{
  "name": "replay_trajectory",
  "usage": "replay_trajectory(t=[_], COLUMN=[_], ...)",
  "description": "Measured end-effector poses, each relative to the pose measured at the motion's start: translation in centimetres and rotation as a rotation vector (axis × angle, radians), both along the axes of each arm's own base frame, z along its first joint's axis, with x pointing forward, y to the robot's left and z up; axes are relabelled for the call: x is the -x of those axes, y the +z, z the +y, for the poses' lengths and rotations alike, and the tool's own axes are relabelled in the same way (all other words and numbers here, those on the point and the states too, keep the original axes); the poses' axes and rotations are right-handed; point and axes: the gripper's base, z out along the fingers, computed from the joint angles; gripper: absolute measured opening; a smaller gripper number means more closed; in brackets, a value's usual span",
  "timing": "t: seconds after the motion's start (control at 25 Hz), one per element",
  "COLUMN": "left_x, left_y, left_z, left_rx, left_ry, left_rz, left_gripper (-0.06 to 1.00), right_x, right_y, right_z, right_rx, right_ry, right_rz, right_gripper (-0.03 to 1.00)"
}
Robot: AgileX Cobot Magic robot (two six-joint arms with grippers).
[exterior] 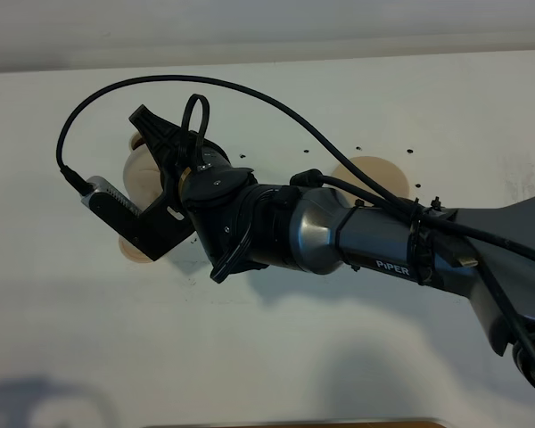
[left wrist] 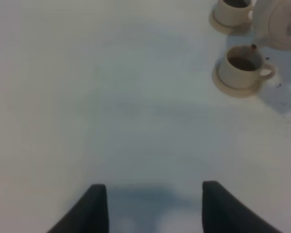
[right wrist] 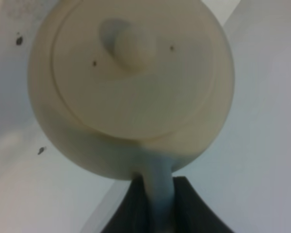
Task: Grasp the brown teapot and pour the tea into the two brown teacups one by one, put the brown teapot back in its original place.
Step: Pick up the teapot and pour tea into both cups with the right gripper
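Observation:
My right gripper reaches across to the left side of the table and is shut on the loop handle of the brown teapot. The handle runs down between the dark fingers. In the exterior view only a pale part of the teapot shows past the wrist. The left wrist view shows the teapot tilted, its spout over the rim of one teacup on its saucer, dark liquid inside. The other teacup stands just behind on its own saucer. My left gripper hovers open over bare table, well away from the cups.
The wide round saucer, the original place, lies bare behind the right arm's forearm. A cup saucer's edge peeks out under the wrist camera. Small dark specks dot the white table.

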Motion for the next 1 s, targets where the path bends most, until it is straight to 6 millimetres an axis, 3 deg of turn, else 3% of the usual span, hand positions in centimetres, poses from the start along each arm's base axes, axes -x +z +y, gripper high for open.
replay_trajectory(t=[1.0], left_x=[0.0], left_y=[0.0], left_z=[0.0], left_rx=[0.0], left_ry=[0.0], left_rz=[0.0], left_gripper=[0.5], right_x=[-0.07], right_y=[0.22], right_z=[0.19], right_rx=[0.083], right_ry=[0.075], right_rz=[-0.054], right_gripper=[0.08])
